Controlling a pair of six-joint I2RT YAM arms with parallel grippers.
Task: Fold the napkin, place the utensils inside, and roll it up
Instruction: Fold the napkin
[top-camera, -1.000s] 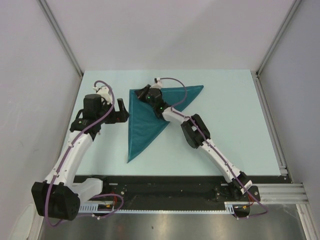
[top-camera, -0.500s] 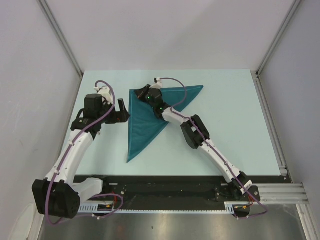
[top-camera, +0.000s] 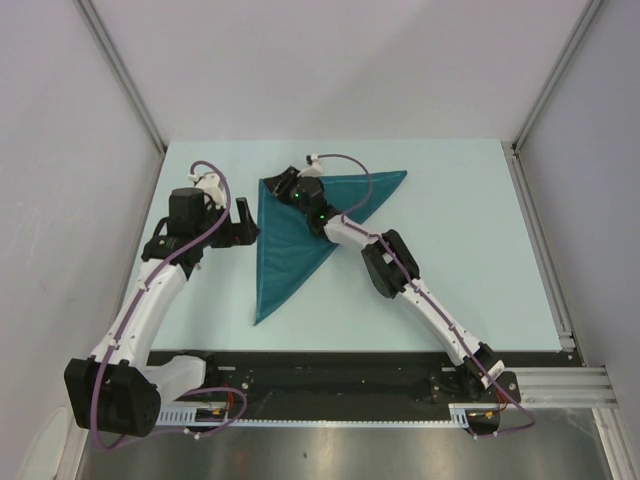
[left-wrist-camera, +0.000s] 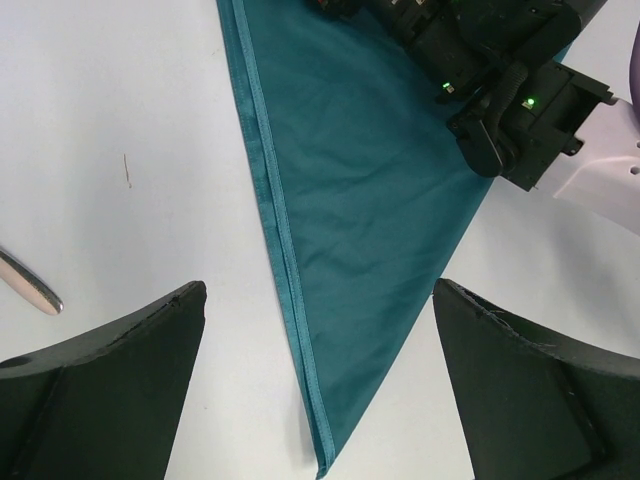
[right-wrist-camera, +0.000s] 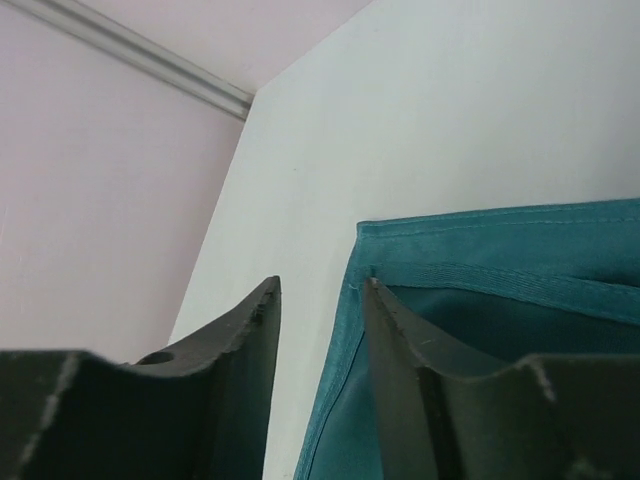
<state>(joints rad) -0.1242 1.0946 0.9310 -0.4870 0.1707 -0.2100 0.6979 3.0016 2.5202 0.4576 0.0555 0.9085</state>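
**Status: napkin folded to a triangle, both grippers at its left side**

Pale walls enclose a light blue-green table (top-camera: 460, 250).

1. Top view. I see the napkin (top-camera: 290, 235) lying flat as a triangle left of the table's centre, with one long edge running toward the arms. The right gripper (top-camera: 281, 185) sits over the far-left corner of the cloth. The left gripper (top-camera: 245, 222) sits just beside the cloth's left edge, off the fabric.

2. Left wrist view. Both fingers (left-wrist-camera: 110, 390) stand wide apart and hold nothing. The napkin's hemmed edge and near tip lie between them on the table. A metal utensil (left-wrist-camera: 30, 285) end shows at the frame's left edge, apart from the cloth.

3. Right wrist view. The jaws are parted, leaving a narrow gap. The napkin's corner and left edge lie at that gap, beside one finger (right-wrist-camera: 400, 390). I see no pinch on the fabric.
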